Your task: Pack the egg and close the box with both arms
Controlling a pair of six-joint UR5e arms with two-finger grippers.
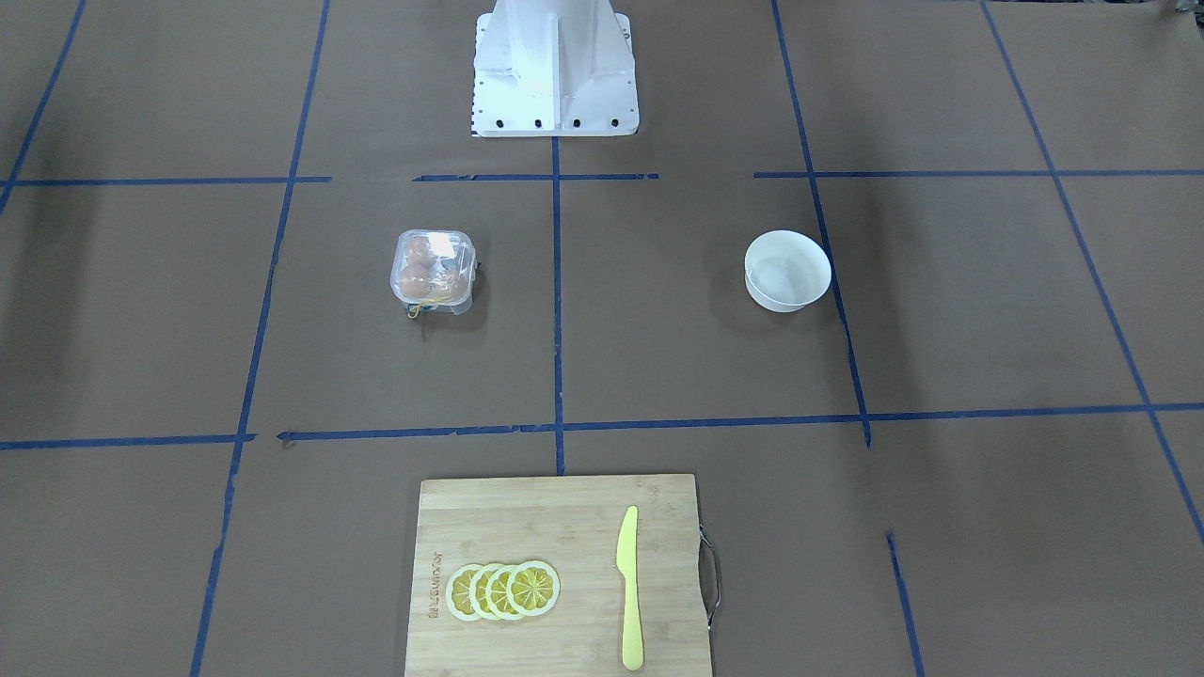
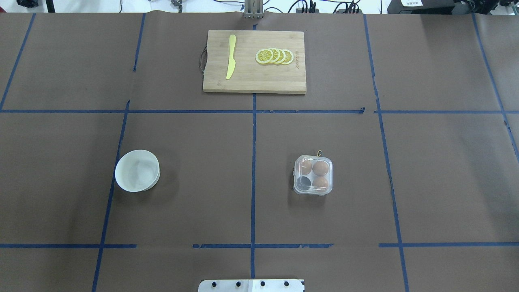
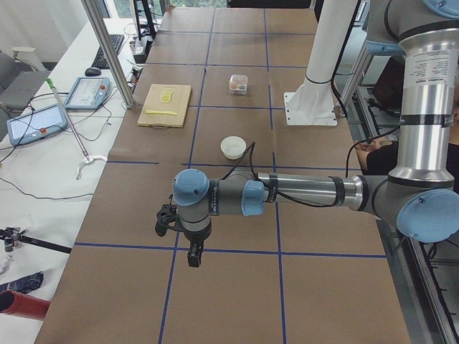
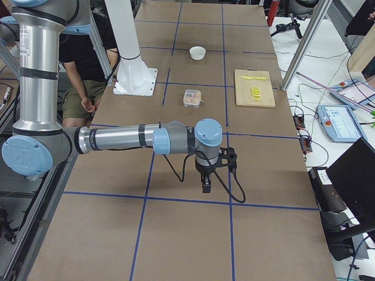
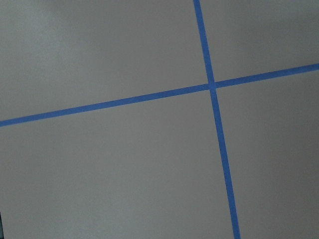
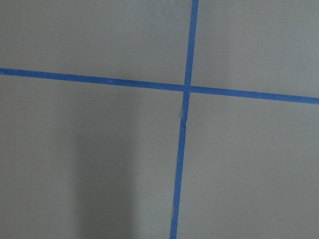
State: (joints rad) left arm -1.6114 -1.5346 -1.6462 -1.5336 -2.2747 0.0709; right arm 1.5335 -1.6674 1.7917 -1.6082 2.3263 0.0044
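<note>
**Carton on the right half, both arms out at the table ends**

From my console, the box (image 2: pixel 313 174) sits on the matte brown paper table (image 2: pixel 194 194), on the robot's right side, just beside the centre line of blue tape (image 2: pixel 253 162). It is a small square of clear, glossy plastic with rounded corners. Three smooth tan-brown eggs (image 2: pixel 320 167) fill three of its four round cells; the cell nearest the robot and the centre line is dark and empty. I cannot tell for sure whether the transparent lid is latched.

The left arm (image 3: pixel 301 192), a silver tube with light-blue caps, reaches low over the table's left end, well apart from the box. Its black left gripper (image 3: pixel 192 259) points down, and I cannot tell how its fingers stand. The right arm (image 4: pixel 117 139) mirrors it at the other end, and I cannot tell that for the right gripper (image 4: pixel 206 187) either.

A round white bowl (image 2: pixel 137 170) stands on the left half. On the far bamboo board (image 2: pixel 254 79) lie fanned lemon slices (image 2: pixel 275 56) and a yellow knife (image 2: pixel 231 56).
</note>
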